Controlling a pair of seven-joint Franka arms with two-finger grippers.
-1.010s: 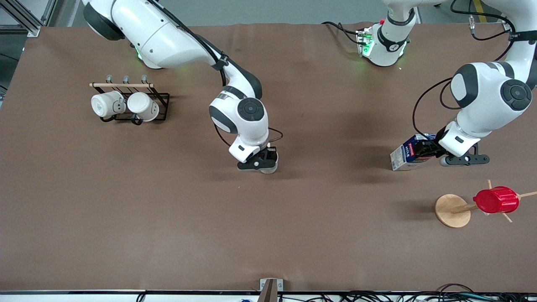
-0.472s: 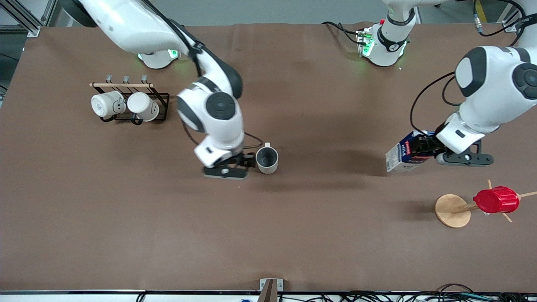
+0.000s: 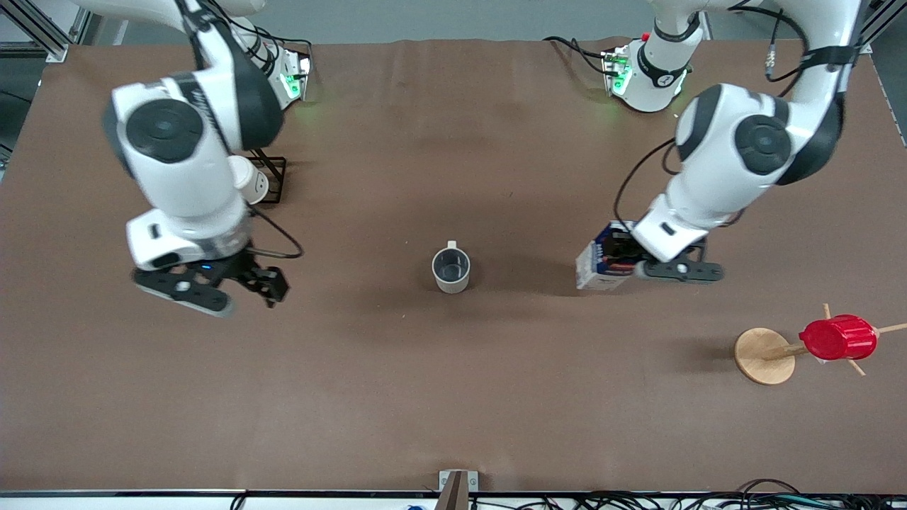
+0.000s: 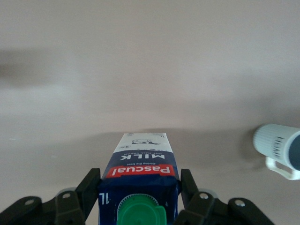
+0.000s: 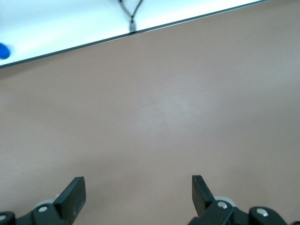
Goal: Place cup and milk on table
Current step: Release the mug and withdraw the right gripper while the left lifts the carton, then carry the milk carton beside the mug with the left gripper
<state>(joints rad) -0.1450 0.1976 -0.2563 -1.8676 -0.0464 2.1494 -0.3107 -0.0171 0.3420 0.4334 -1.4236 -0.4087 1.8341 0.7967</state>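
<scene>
The cup (image 3: 451, 270), pale grey with a dark inside, stands upright on the brown table (image 3: 453, 397) near its middle, with nothing touching it. It also shows in the left wrist view (image 4: 277, 146). My left gripper (image 3: 618, 256) is shut on the milk (image 3: 592, 270), a blue and white carton with a green cap (image 4: 140, 214). It holds the carton nearly upright, over the table, beside the cup toward the left arm's end. I cannot tell whether the carton touches the table. My right gripper (image 3: 244, 283) is open and empty, raised over the table toward the right arm's end.
A black wire rack (image 3: 275, 173) with a white mug (image 3: 249, 180) is mostly hidden under the right arm. A red ribbed cup (image 3: 837, 338) hangs on a wooden stand (image 3: 762, 355) toward the left arm's end. The right wrist view shows the table's edge (image 5: 140, 30).
My right gripper let go of the cup, opened, rose and swung toward the right arm's end. My left gripper carried the milk toward the cup.
</scene>
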